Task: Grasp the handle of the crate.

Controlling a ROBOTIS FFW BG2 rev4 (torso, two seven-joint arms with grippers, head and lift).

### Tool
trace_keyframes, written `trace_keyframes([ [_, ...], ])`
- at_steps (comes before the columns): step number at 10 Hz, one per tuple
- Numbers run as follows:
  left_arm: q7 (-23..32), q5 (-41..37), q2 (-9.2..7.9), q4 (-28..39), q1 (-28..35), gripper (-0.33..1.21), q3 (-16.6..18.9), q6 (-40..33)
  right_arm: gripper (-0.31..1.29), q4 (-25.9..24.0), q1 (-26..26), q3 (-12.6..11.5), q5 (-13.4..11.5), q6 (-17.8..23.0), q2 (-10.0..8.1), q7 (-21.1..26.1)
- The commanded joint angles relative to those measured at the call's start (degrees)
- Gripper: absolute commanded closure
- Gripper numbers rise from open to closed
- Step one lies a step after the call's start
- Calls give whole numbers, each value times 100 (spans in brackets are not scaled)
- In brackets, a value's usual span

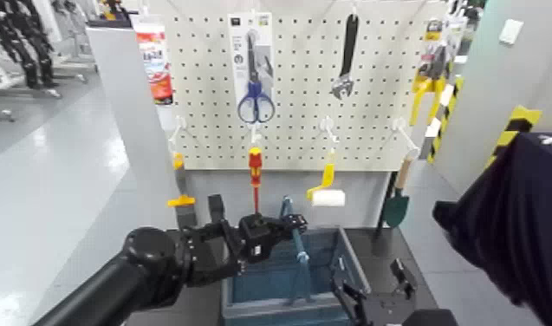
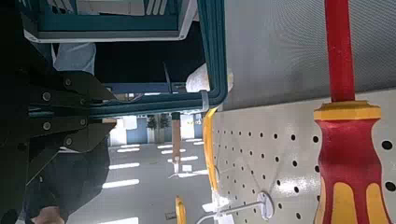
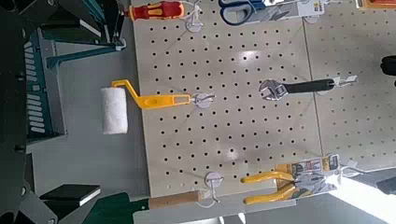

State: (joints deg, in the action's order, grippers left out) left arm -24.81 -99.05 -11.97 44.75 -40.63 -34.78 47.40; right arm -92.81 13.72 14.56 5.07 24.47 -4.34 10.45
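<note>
The crate (image 1: 353,260) is a blue slatted basket with a grey rim, low in the middle of the head view below the pegboard. Its handle (image 1: 302,260) is a thin blue bar raised over the crate, running from the back edge toward me. My left gripper (image 1: 288,227) reaches in from the lower left and is shut on the handle's upper end. In the left wrist view the handle (image 2: 217,47) runs past the crate (image 2: 103,23) and bends toward the left gripper (image 2: 103,110). My right gripper (image 1: 373,290) hovers open at the crate's near right corner, touching nothing.
A pegboard (image 1: 296,121) behind the crate carries scissors (image 1: 253,95), a wrench (image 1: 347,61), a red-and-yellow screwdriver (image 1: 255,173), a paint roller (image 1: 327,192) and a trowel (image 1: 397,204). A dark bulky shape (image 1: 522,225) fills the right side. A white post (image 1: 136,121) stands at the left.
</note>
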Motion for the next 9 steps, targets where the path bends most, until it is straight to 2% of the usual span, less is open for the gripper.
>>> trace_keyframes([
  [1, -33, 0, 2, 43, 73, 119, 7, 6, 14, 0, 16, -23, -6, 14, -5, 1],
  [5, -95, 0, -42, 298, 267, 119, 24, 77, 14, -9, 60, -111, -6, 23, -5, 9],
  [9, -182, 0, -253, 913, 522, 119, -28, 235, 14, -9, 104, -164, -24, 23, -5, 9],
])
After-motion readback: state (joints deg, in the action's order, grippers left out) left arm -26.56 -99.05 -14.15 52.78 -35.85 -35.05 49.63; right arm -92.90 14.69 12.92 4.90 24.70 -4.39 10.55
